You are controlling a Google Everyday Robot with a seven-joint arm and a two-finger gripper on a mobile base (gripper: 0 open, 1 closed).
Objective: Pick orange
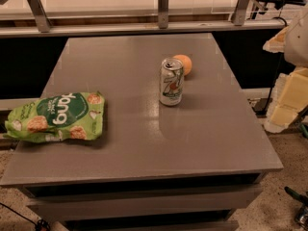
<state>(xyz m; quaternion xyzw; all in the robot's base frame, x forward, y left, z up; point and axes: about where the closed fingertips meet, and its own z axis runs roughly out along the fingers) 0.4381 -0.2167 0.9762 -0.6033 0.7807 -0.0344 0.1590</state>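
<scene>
The orange (185,64) is small and round. It sits on the grey table (144,143), right of centre and towards the back. Its lower left is partly hidden by a silver-green 7up can (171,82) that stands upright just in front of it, touching or nearly touching. My gripper is in view, open. Its pale, blocky fingers show at the right edge, beyond the table's right side and well away from the orange.
A green snack bag (55,117) lies flat at the table's left edge, slightly overhanging. A rail with metal posts (163,6) runs behind the table. Cables and dark equipment (298,196) lie on the floor at the right.
</scene>
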